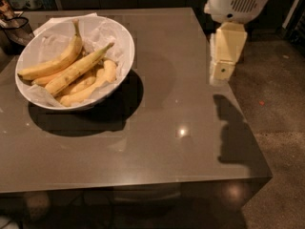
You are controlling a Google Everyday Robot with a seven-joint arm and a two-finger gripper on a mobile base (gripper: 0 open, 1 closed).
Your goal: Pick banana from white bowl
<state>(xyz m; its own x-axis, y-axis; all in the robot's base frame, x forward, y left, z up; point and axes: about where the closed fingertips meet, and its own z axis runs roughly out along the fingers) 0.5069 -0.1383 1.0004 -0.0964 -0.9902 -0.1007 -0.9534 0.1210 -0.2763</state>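
Observation:
The white bowl (125, 41) stands on the table's far left, lined with crinkled white paper. The banana (78, 68), long, fairly straight and brown-speckled, lies diagonally across the bowl with its stem pointing up and right. A more curved, cleaner banana (53, 63) lies just left of it. Short pale bananas (93, 86) lie below it. My gripper (224, 61), cream-coloured, hangs under the white arm housing (238, 1) over the table's right edge, far to the right of the bowl and holding nothing that I can see.
The grey-brown table (181, 109) stretches between bowl and gripper, with the gripper's shadow (236, 132) near its right edge. A dark object (16, 30) sits at the far left behind the bowl. Speckled floor (281, 104) lies to the right.

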